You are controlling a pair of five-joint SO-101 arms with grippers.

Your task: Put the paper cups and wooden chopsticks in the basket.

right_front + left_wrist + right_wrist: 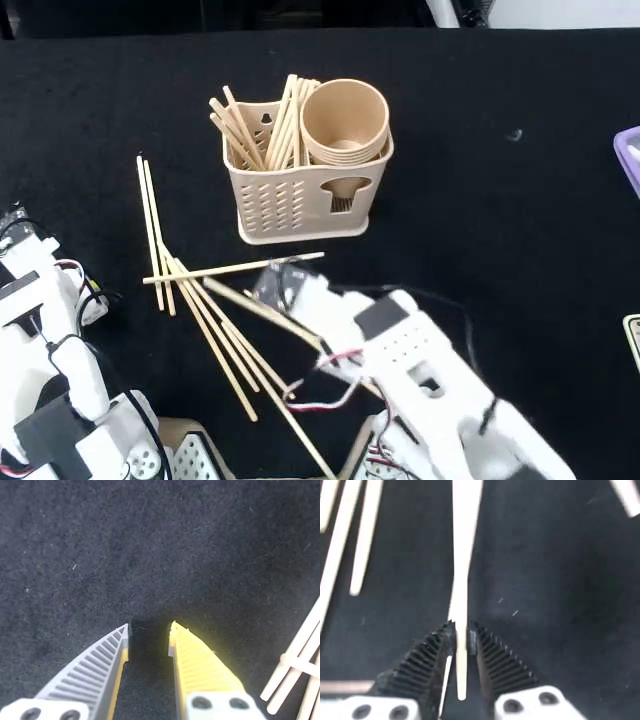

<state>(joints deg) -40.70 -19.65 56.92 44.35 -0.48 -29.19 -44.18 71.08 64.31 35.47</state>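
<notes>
A black table [520, 200] carries the beige basket [300, 205] and loose wooden chopsticks [215, 325] scattered near it.

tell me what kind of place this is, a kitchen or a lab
Most likely a robotics lab bench, not a kitchen: a table under black cloth, a white left arm and right arm with exposed wires, and a basket of paper cups with wooden chopsticks scattered beside it like staged props.

Open desk [500, 200] right of the basket [300, 205]
Loose chopsticks [178, 275] clutter the patch to its front-left; the right arm [420, 370] spans the near middle.
</notes>
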